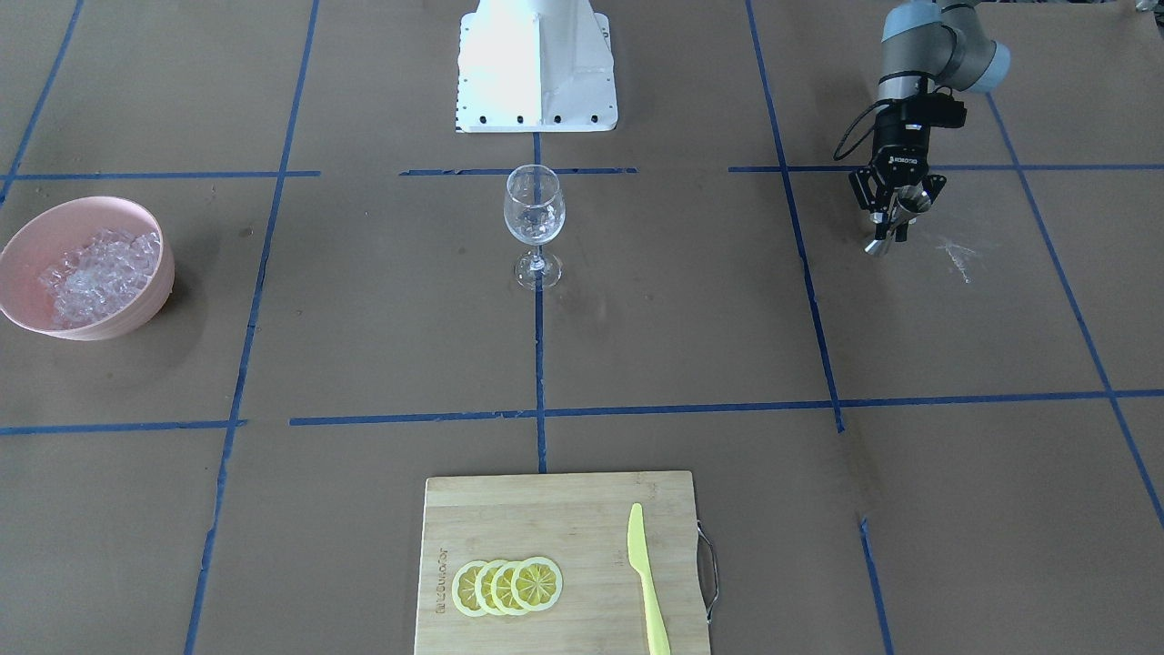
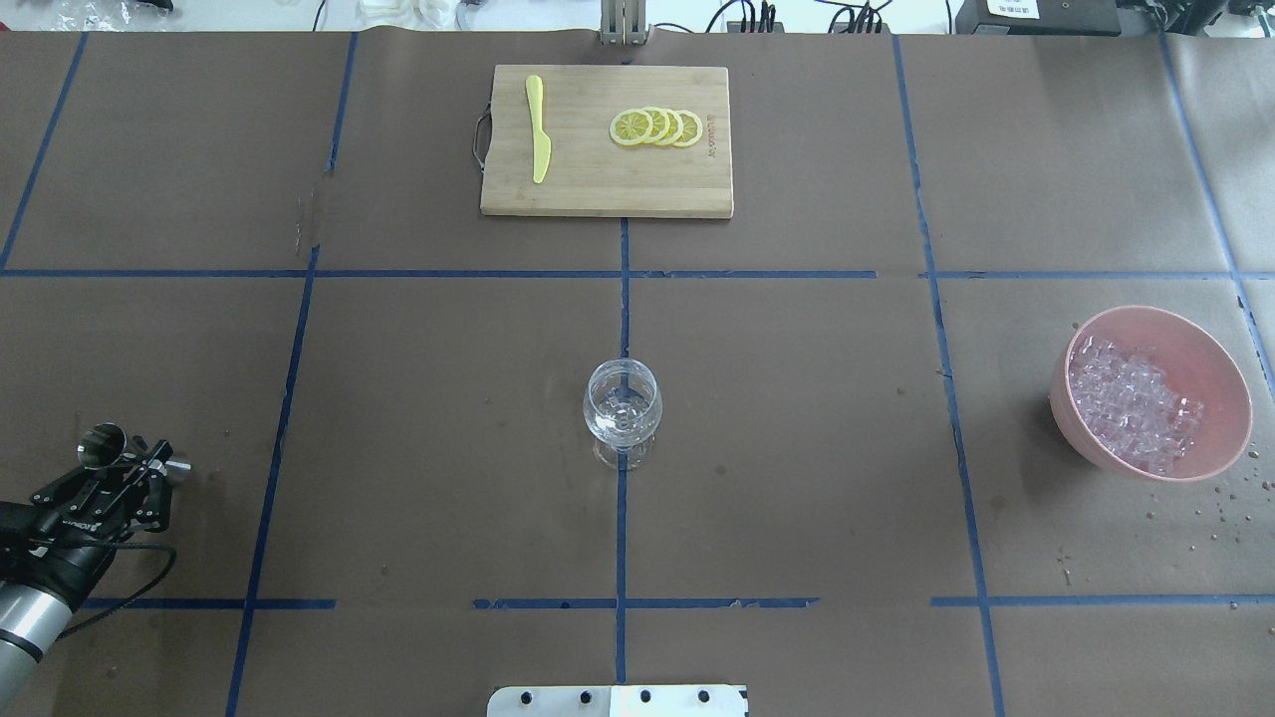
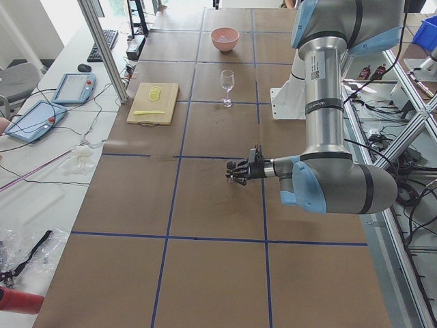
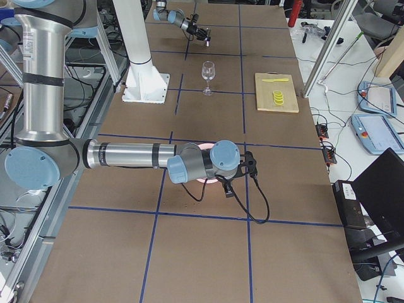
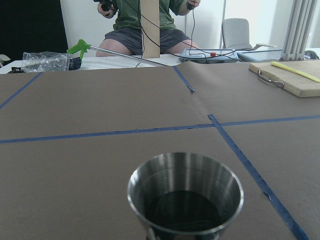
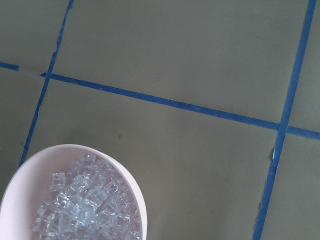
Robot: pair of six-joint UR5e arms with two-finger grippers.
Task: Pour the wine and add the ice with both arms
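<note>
An empty clear wine glass (image 1: pixel 535 214) stands at the table's middle, also in the overhead view (image 2: pixel 623 403). The ice (image 1: pixel 100 273) fills a pink bowl (image 1: pixel 156 289), seen overhead (image 2: pixel 1131 403) and in the right wrist view (image 6: pixel 85 205). My left gripper (image 1: pixel 896 223) is shut on a steel measuring cup (image 2: pixel 102 445) far from the glass. The cup (image 5: pixel 185 195) holds dark liquid. My right gripper (image 4: pixel 228 188) hovers over the bowl. It shows in the exterior right view, and it is open.
A wooden cutting board (image 1: pixel 564 509) on the operators' side carries lemon slices (image 1: pixel 507 585) and a yellow knife (image 1: pixel 647 582). The white base block (image 1: pixel 536 82) stands behind the glass. A seated person (image 5: pixel 145 25) is beyond the table's end.
</note>
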